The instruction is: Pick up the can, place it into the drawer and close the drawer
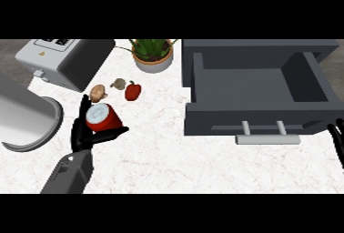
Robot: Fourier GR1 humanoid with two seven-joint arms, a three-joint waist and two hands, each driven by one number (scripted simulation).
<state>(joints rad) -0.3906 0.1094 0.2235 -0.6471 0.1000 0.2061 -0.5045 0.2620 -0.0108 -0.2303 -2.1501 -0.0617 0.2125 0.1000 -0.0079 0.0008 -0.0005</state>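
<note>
A red can (pixel 104 118) with a pale lid stands on the white counter at the left. My left hand (pixel 86 134) is open round it, fingers behind and thumb under its lower right. The dark grey drawer (pixel 194 82) stands open at the right, its inside bare and its silver handle (pixel 268 139) facing me. My right hand (pixel 337 141) shows only as straight fingers at the right edge, just right of the drawer's front, holding nothing.
A red pepper (pixel 132 91), a brown onion (pixel 98 92) and a small mushroom (pixel 119 83) lie just behind the can. A toaster (pixel 64 61) stands back left, a potted plant (pixel 153 53) at the back, and a large steel pot (pixel 23 119) at the left edge.
</note>
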